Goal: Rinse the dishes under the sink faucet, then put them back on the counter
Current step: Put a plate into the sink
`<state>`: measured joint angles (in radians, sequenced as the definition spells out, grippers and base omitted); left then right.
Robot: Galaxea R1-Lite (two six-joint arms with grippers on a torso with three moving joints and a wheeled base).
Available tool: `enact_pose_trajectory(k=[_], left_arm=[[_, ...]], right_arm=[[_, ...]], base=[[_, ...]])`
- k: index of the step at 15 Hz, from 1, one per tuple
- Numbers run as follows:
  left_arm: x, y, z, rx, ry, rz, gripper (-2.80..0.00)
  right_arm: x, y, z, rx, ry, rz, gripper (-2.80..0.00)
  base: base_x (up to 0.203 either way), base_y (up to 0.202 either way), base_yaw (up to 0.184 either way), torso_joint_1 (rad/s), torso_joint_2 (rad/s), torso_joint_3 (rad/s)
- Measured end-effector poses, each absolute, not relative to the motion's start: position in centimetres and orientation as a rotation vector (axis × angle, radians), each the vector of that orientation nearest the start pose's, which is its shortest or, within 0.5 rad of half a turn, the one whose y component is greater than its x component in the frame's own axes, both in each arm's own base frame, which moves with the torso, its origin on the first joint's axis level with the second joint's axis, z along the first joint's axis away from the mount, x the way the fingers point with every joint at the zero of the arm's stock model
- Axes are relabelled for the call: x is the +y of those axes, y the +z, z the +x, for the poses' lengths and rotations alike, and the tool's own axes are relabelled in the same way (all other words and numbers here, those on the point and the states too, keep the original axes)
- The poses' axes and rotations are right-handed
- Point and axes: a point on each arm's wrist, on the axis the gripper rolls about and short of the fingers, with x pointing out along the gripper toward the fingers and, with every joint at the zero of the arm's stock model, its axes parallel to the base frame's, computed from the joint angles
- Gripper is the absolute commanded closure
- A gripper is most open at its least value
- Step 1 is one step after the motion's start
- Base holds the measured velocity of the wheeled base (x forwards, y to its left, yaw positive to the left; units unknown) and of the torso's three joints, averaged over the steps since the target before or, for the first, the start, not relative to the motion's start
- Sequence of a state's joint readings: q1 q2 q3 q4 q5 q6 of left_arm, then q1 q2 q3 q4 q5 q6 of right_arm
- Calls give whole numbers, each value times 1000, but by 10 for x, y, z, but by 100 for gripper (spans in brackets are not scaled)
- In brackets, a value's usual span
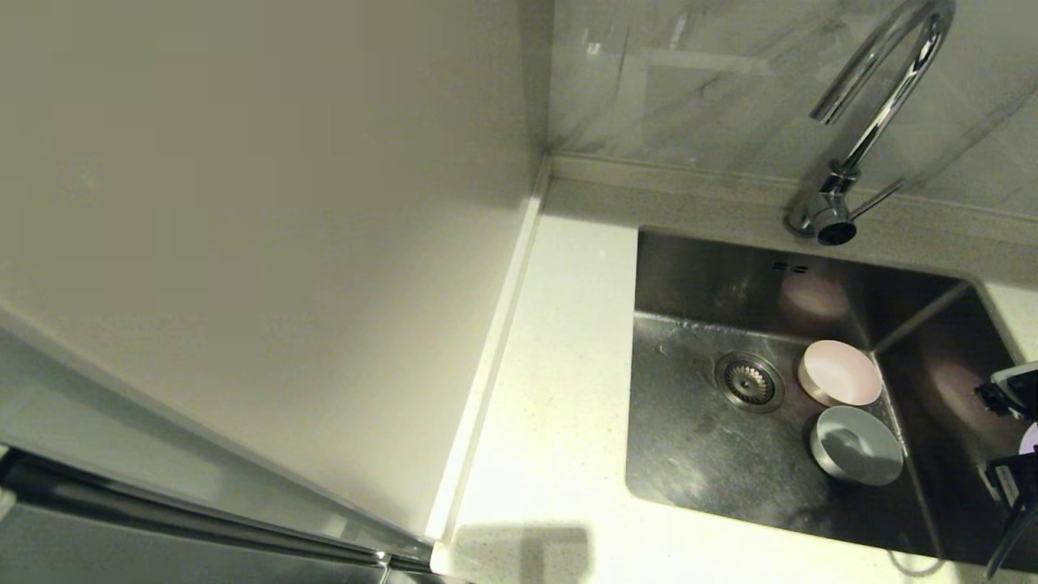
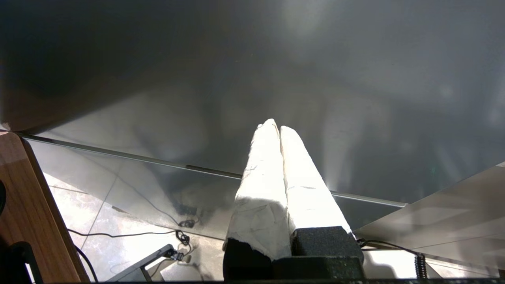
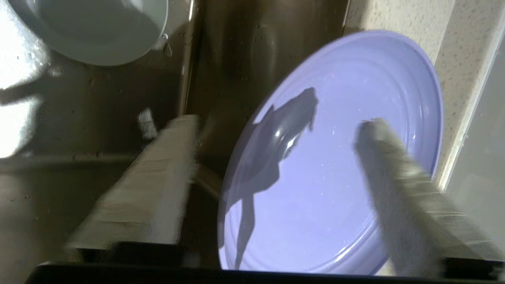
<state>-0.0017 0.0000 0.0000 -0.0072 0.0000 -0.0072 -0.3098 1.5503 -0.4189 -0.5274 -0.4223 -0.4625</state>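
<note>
Right gripper (image 3: pixel 276 130) fingers (image 3: pixel 158 185) spread wide apart; left gripper (image 2: pixel 275 128) fingers (image 2: pixel 260 173) pressed together, parked.

The head view looks steeply down on the rectangular steel sink (image 1: pixel 730 438) from above. The right wrist view sits close inside that sink (image 3: pixel 98 130). The left wrist view faces elsewhere, at a dark panel.

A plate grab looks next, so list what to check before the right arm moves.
1. Right fingers open: ok.
2. Plate rim between them: ok.
3. Plate gripped: not ok, fingers apart.
4. Two bowls down in sink, clear of plate: ok.
5. Faucet running: not ok, no stream shows.
6. Left gripper shut, parked away from sink: ok.
</note>
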Motion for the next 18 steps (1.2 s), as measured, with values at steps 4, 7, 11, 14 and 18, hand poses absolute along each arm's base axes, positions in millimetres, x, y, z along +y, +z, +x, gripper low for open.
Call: enact_pose_trajectory(k=[4, 7, 11, 14, 18], left_arm=[[0, 76, -23, -7, -2, -7, 0], [0, 76, -23, -7, -2, -7, 0], [0, 76, -23, -7, -2, -7, 0], [0, 76, -23, -7, -2, -7, 0], [0, 76, -23, -7, -2, -7, 0]], right_arm=[[-76, 117, 209, 772, -553, -463, 0], [-77, 118, 212, 764, -556, -462, 0], [-80, 124, 219, 741, -564, -460, 0], [-80, 126, 221, 728, -565, -460, 0], [-76, 132, 225, 676, -532, -457, 0]], base=[[0, 0, 0, 0, 0, 0], [0, 0, 0, 0, 0, 0], [0, 0, 0, 0, 0, 0], [0, 0, 0, 0, 0, 0], [0, 0, 0, 0, 0, 0]])
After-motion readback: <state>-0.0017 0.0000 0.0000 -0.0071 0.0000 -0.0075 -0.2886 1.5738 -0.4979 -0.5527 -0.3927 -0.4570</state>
